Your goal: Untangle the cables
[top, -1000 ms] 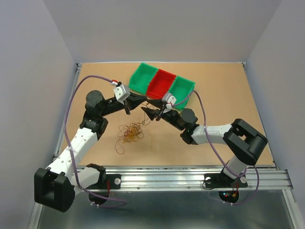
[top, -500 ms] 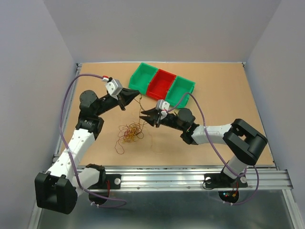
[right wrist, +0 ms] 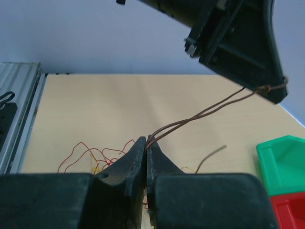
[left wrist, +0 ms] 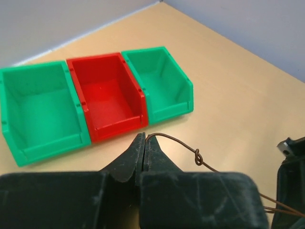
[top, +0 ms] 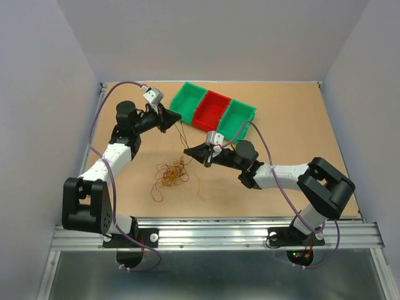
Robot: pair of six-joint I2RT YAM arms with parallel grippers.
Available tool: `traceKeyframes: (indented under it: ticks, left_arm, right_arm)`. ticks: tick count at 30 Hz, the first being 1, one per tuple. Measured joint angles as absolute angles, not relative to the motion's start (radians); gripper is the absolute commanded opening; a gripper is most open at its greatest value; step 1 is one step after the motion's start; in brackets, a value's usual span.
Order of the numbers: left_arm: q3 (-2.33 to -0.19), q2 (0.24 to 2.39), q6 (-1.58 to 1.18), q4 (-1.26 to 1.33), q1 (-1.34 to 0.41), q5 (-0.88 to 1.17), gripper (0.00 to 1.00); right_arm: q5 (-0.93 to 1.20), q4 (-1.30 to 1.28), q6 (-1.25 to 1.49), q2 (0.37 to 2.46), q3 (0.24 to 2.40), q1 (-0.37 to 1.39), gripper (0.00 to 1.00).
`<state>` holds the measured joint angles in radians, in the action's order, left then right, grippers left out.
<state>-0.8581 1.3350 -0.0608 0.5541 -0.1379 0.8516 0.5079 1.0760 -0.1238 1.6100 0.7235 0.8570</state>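
The left gripper (left wrist: pixel 144 139) and the right gripper (right wrist: pixel 146 144) each clamp their fingertips on one brown wire strand (right wrist: pixel 206 111), stretching it between them, apparently to draw it clear of the tangled cables (top: pixel 173 172) lying beneath the right fingertips.

Soft, even light from above fills every view. The brown worktop (top: pixel 300 156) is bright and carries only faint, diffuse shadows. In the wrist views the left tool (left wrist: pixel 144 143) and right tool (right wrist: pixel 145 145) look soft up close, while the cables (right wrist: pixel 190 119) are crisp.
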Motion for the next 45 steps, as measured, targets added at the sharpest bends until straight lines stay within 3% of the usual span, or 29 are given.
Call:
traceKeyframes:
  ticks: [3,15,25,34,45]
  left_arm:
    - [-0.889,1.415,-0.06,0.511,-0.145,0.862,0.0]
    - [-1.194,1.792,0.006,0.232,-0.208,0.95,0.0]
    - [-1.244,1.809,0.071,0.182,-0.24,0.923,0.04]
    - [-1.246,1.809,0.118,0.162,-0.307,0.885,0.04]
    - [-1.232,1.793,0.146,0.151,-0.313,0.859,0.04]
  right_arm:
    - [0.484,1.068,-0.124,1.597,0.723,0.85,0.0]
    - [0.165,0.986,-0.021,1.588,0.725,0.835,0.0]
    - [0.031,0.966,0.039,1.599,0.812,0.839,0.01]
    - [-0.09,1.122,0.134,1.66,0.82,0.839,0.0]
    - [-0.476,1.214,0.098,1.735,0.829,0.839,0.01]
